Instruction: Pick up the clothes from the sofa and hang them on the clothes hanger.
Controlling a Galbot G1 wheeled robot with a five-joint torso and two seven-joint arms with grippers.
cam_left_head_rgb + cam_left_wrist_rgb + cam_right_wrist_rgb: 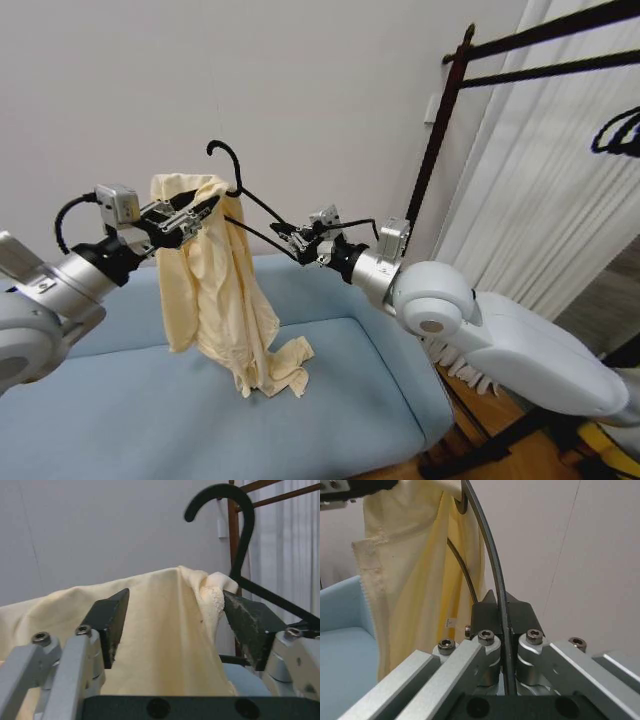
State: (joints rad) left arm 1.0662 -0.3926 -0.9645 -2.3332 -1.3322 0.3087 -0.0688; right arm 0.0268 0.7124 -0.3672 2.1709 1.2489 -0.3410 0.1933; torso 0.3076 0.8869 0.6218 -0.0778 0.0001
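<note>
A pale yellow garment [215,290] hangs draped over one arm of a black wire hanger [262,208], held in the air above the sofa. My right gripper [298,240] is shut on the hanger's other end; the right wrist view shows the wire [487,540] pinched between its fingers [502,611]. My left gripper [203,212] is at the garment's top fold, open. In the left wrist view its two pads stand wide apart [180,625] on either side of the cloth [165,645], with the hanger's hook [240,510] just beyond.
The light blue sofa [330,400] lies below the hanging cloth. A dark clothes rack [440,130] stands to the right against the wall, with another black hanger [615,135] on its rail. A white curtain [540,200] hangs behind it.
</note>
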